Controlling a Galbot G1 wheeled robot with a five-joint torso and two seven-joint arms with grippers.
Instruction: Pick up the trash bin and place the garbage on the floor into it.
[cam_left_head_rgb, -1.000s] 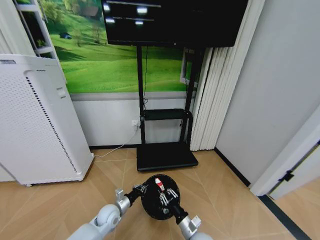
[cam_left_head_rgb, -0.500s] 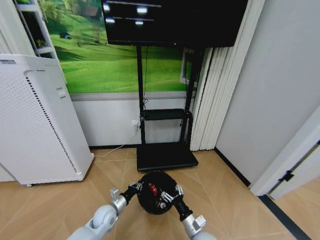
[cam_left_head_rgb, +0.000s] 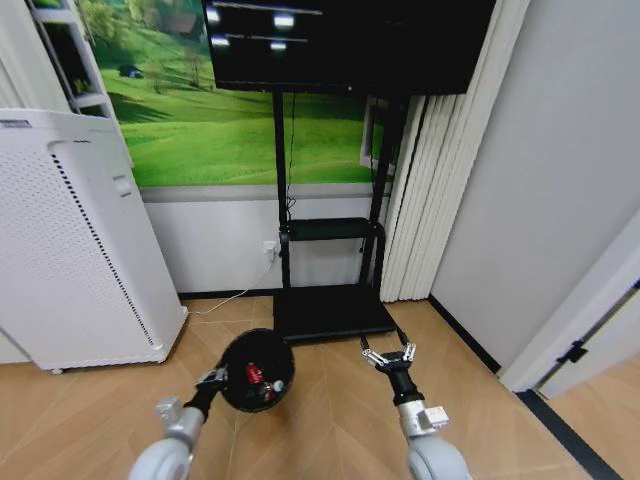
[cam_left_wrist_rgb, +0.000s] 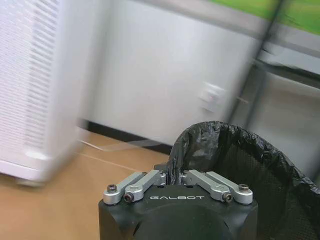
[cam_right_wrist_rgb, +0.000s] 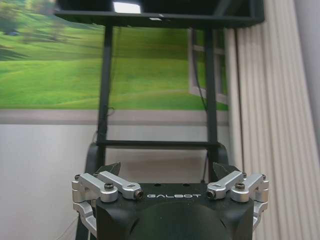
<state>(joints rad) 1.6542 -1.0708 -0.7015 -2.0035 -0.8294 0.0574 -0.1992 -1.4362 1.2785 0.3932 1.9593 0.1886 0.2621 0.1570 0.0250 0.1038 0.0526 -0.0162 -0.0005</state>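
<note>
Bin (cam_left_head_rgb: 256, 370) first: you have it tipped so its mouth faces up toward the head camera, its axis leaning back toward you rather than standing plumb. It hangs above the floor (cam_left_head_rgb: 330, 420), left of centre, in front of the black TV stand base (cam_left_head_rgb: 330, 312) and right of the white appliance (cam_left_head_rgb: 70, 250).

Your left end effector (cam_left_head_rgb: 214, 379) is closed tight on the bin's left rim. In the left wrist view the fingers (cam_left_wrist_rgb: 142, 182) pinch together on a bunched fold of the black liner (cam_left_wrist_rgb: 220, 145), and the bin's mesh wall (cam_left_wrist_rgb: 260, 195) spreads out beyond them, on the far side of the grip.

Inside the bin, you can see small red-and-white litter (cam_left_head_rgb: 254, 377) lying low against the wall. How many pieces there are is too small to tell.

Your right end effector (cam_left_head_rgb: 390, 355) is well apart from the bin, off to the right above the floor, near the stand base. Its fingers are spread wide with nothing between them; the right wrist view shows the two pads (cam_right_wrist_rgb: 107, 170) splayed apart, pointing at the stand's black frame (cam_right_wrist_rgb: 155, 144) and the wall.
</note>
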